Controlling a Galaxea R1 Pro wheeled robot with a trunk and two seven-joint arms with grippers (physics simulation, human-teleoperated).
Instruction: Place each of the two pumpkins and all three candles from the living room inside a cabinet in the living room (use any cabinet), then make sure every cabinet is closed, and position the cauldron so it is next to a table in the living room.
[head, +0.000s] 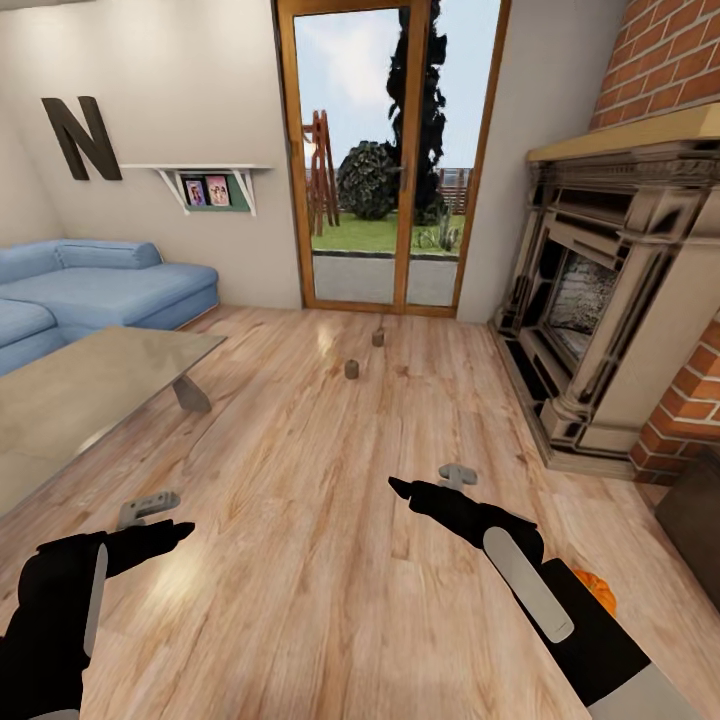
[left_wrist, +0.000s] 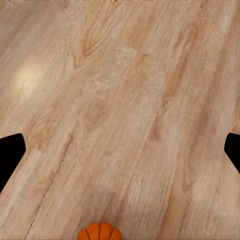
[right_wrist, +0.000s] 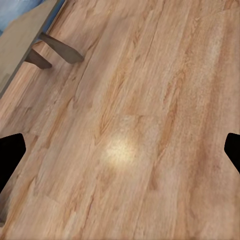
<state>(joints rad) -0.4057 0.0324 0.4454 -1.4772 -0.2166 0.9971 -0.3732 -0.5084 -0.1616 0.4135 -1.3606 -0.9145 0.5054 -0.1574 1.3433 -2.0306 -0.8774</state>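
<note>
A living room with a plank floor (head: 330, 560), glass doors at the far end and a stone-coloured fireplace (head: 610, 310) on the right; the left hand (head: 150, 520) and the right hand (head: 440, 485) hang low over bare boards, each with its fingers spread and nothing between them. Two candles (head: 352, 369), short brownish-grey stubs, stand upright on the floor far ahead near the doors, a little apart, the second (head: 378, 338) farther and slightly right; one pumpkin (head: 593, 590), orange and ribbed, peeks out on the near right behind the right forearm; the left wrist view catches its ribbed orange top. The table (head: 90, 385), glossy and grey, sits at the left before a blue sofa (head: 100, 290). The step in hand looks to be collecting; the near pumpkin seems the easiest first pick, best approached from above with the fingers wide; the candles, small and light-looking, may tip if nudged.
</note>
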